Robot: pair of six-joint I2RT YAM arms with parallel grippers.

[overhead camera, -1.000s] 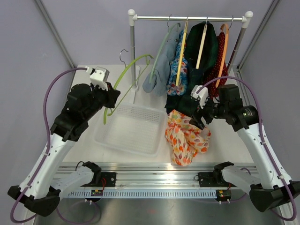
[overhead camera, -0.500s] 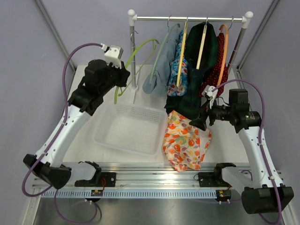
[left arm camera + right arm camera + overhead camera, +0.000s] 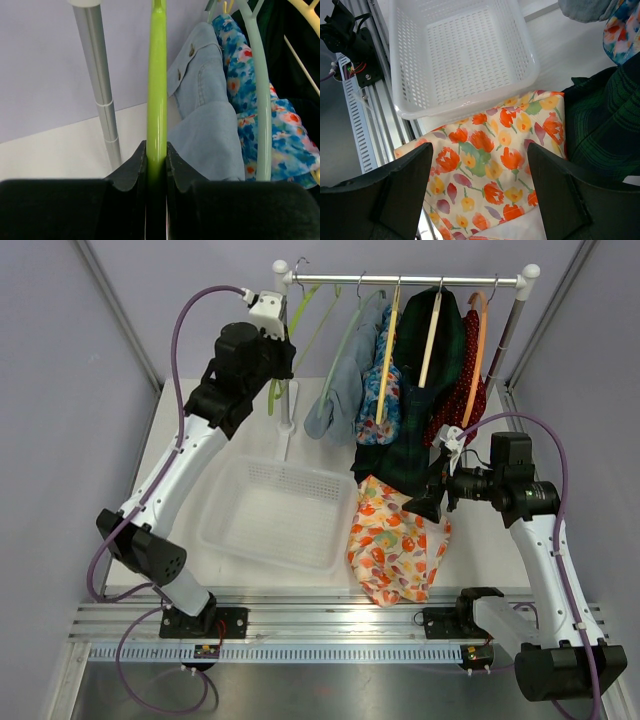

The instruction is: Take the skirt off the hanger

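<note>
The floral orange skirt (image 3: 392,548) lies spread on the table right of the basket, off its hanger; it also fills the right wrist view (image 3: 490,165). My left gripper (image 3: 277,352) is raised at the rail's left end, shut on the bare lime-green hanger (image 3: 302,308), whose hook is at the rail. In the left wrist view the hanger (image 3: 157,80) runs up between my closed fingers (image 3: 131,167). My right gripper (image 3: 422,502) hovers open and empty just above the skirt's top right edge.
A white mesh basket (image 3: 272,515) sits centre-left on the table. A clothes rail (image 3: 405,280) at the back holds a denim garment (image 3: 345,380), a blue floral garment (image 3: 385,390), a dark green plaid one (image 3: 425,390) and a red one (image 3: 462,375). The rail's left post (image 3: 97,85) stands close to the left gripper.
My left arm has lifted the green hanger from above the basket up to the rail's left end. My right gripper stayed open, and the skirt settled flatter on the table.
</note>
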